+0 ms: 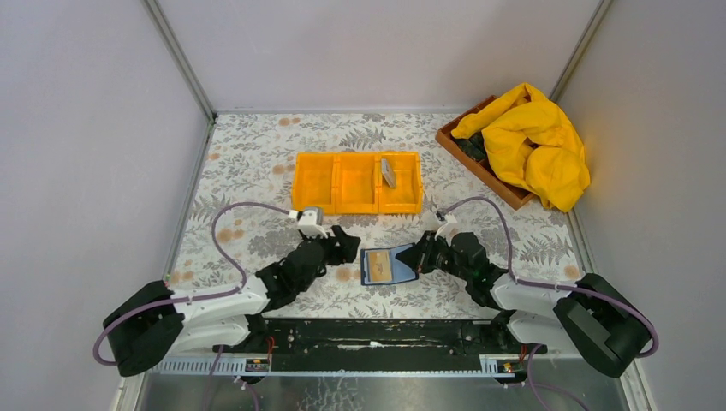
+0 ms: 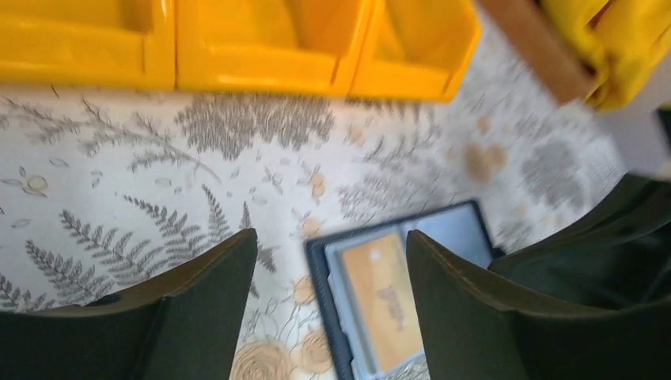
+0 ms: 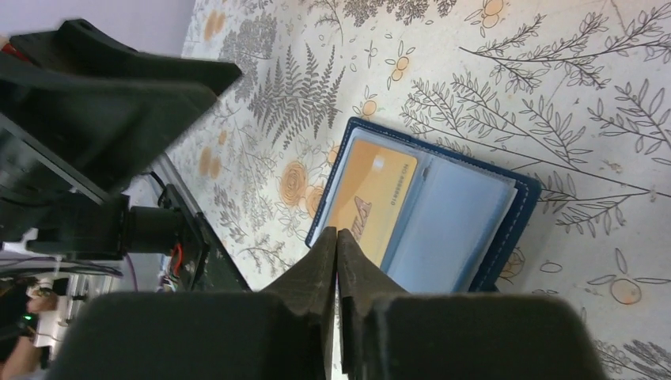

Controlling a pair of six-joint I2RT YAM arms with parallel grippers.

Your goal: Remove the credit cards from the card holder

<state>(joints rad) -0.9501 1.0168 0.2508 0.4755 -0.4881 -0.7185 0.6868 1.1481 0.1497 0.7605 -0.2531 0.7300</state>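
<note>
Top view, card holder: the card holder (image 1: pixel 388 265) lies open and flat on the floral desk (image 1: pixel 257 163), between the two arms and on the near side of the tray.
Top view, cards: a tan-orange card (image 1: pixel 382 268) sits in the holder's left half; a grey card (image 1: pixel 388 172) leans tilted in the right compartment of the orange tray (image 1: pixel 358 208).
Top view, pincers: the left pincer (image 1: pixel 349 247) is just left of the holder; the right pincer (image 1: pixel 409 259) is at its right edge.
Top view, far right: a wooden box (image 1: pixel 454 141) with a yellow cloth (image 1: pixel 535 141) heaped over it.
Left wrist, pincer: the left pincer (image 2: pixel 332 237) is spread wide and holds nothing.
Left wrist, holder: the card holder (image 2: pixel 451 226) is partly behind the right finger, with the tan-orange card (image 2: pixel 384 305) showing; the tray (image 2: pixel 261 79) runs along the top.
Right wrist, pincer: the right pincer (image 3: pixel 337 233) is pressed almost together, its tips at the holder's near edge; I cannot tell whether it pinches anything.
Right wrist, holder: the card holder (image 3: pixel 518 206) is open, with the tan-orange card (image 3: pixel 372 194) in a pocket.
</note>
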